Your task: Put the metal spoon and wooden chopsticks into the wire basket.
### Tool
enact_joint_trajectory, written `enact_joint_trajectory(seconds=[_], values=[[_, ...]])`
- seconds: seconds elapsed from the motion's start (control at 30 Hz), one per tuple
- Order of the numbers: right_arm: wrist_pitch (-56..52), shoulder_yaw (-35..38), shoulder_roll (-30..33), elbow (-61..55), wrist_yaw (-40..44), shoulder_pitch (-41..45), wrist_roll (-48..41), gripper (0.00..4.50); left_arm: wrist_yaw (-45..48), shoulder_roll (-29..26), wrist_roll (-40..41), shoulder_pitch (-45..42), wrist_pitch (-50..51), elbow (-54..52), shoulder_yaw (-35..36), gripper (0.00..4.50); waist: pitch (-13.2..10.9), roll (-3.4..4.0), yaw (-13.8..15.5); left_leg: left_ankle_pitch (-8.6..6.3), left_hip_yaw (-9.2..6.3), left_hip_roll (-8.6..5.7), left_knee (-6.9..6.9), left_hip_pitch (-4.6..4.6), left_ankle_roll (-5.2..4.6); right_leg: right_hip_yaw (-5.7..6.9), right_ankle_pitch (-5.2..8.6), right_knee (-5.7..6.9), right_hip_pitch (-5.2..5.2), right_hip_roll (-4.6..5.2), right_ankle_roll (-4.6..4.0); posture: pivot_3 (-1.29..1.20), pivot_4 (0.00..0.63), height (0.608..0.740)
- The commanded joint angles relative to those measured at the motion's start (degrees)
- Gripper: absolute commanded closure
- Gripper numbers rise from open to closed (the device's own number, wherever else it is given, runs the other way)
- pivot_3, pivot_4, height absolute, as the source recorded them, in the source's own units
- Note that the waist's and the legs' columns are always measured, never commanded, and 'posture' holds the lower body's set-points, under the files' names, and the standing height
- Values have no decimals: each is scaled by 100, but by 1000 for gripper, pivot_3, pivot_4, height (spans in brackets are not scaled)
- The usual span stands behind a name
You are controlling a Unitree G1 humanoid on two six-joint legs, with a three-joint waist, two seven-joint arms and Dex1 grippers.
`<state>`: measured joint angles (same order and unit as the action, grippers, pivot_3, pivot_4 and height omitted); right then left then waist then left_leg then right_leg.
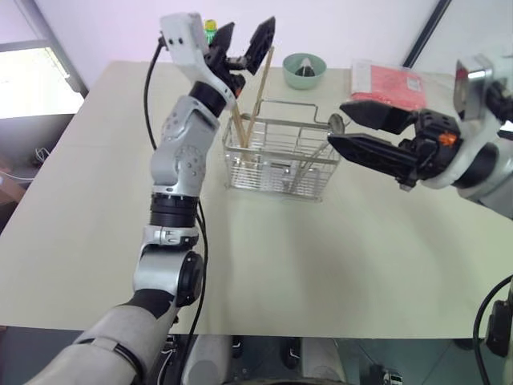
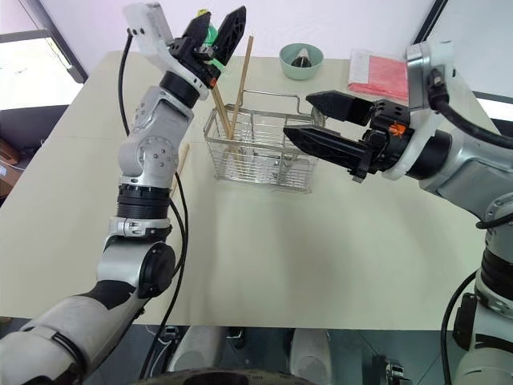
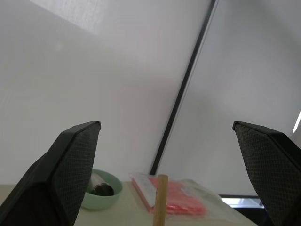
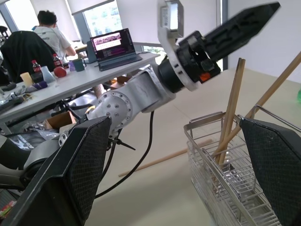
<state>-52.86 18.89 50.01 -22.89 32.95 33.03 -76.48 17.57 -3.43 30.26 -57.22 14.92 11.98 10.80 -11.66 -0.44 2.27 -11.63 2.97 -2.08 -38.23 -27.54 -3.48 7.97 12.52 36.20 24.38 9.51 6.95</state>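
The wire basket (image 1: 280, 160) stands on the pale table (image 1: 96, 208). Three wooden chopsticks lean upright in its left end, two close together and one apart. Another chopstick (image 4: 164, 160) lies flat on the table beside the basket. The metal spoon (image 1: 309, 164) stands slanted in the right end, bowl up. My left gripper (image 1: 243, 36) hangs open above the basket, and one upright chopstick's top end (image 3: 161, 200) rises between its fingers, untouched. My right gripper (image 1: 337, 122) is open just right of the basket, with nothing in it.
A green bowl (image 1: 304, 70) with a small object inside and a red packet (image 1: 385, 84) sit at the table's far edge. A yellow-capped bottle (image 1: 210, 28) shows behind my left gripper. A person (image 4: 44, 28) sits at a far desk with a laptop (image 4: 113, 44).
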Motion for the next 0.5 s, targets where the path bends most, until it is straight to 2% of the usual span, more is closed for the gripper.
enact_joint_trajectory(seconds=[0.03,0.17,0.27,0.43,0.5], values=[[223,176,33,139,284,-3,199,0,-476,-280,208,-32,583,-910,213,59,0,0,-1,1,0,0,0,0,-1,0,0,0,0,0,0,0,150,680],[355,189,-12,245,563,-132,407,0,-1220,-1139,-10,-1,1990,-1425,294,59,2,3,-16,7,0,1,-1,3,-11,-2,0,3,0,-5,0,0,150,680],[456,208,-70,330,749,-257,520,0,-1556,-1754,-334,164,3004,-1509,94,59,2,4,-7,8,0,1,0,7,-9,-3,0,10,0,-7,0,0,150,680],[619,161,-147,458,1102,-429,795,0,-1589,-2146,-740,652,4144,-1459,-433,59,2,4,44,2,-3,-4,-2,6,1,-4,1,6,3,-6,0,0,150,680],[654,160,-156,524,1241,-451,878,0,-1515,-2138,-777,879,4512,-1431,-578,59,3,4,37,2,-3,-5,-2,6,1,-4,1,3,4,-5,0,0,150,680]])
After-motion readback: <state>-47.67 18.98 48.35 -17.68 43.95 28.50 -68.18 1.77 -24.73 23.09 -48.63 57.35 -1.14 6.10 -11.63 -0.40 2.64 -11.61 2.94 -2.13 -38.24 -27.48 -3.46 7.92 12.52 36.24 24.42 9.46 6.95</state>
